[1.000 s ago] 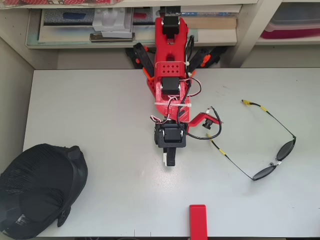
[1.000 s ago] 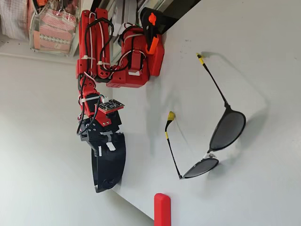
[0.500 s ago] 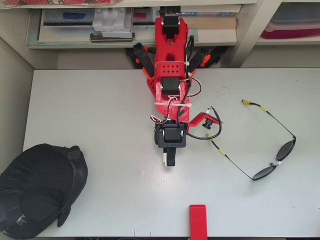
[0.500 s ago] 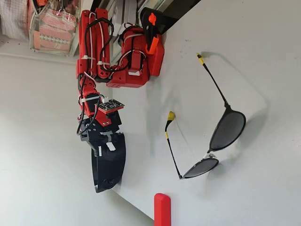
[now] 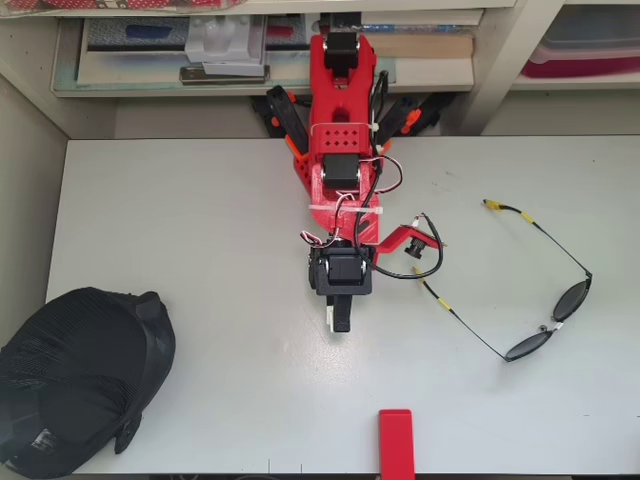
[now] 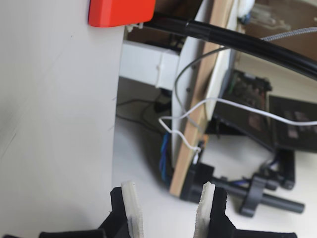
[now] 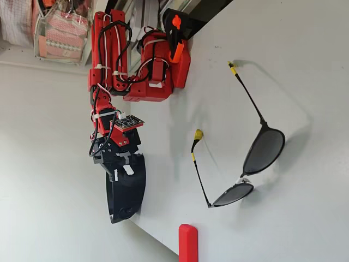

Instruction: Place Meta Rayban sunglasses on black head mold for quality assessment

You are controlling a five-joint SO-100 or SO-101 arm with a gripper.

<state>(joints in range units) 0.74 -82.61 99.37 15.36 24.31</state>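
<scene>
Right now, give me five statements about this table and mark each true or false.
1. The sunglasses lie on the table with arms unfolded. True.
2. The gripper holds the sunglasses. False: it is empty, its fingers apart in the wrist view.
3. In the overhead view, the head mold sits at the table's lower left corner. True.
4. The sunglasses are already on the head mold. False: in the overhead view they lie far right of it.
5. A red block sits at the table's near edge in the overhead view. True.
</scene>
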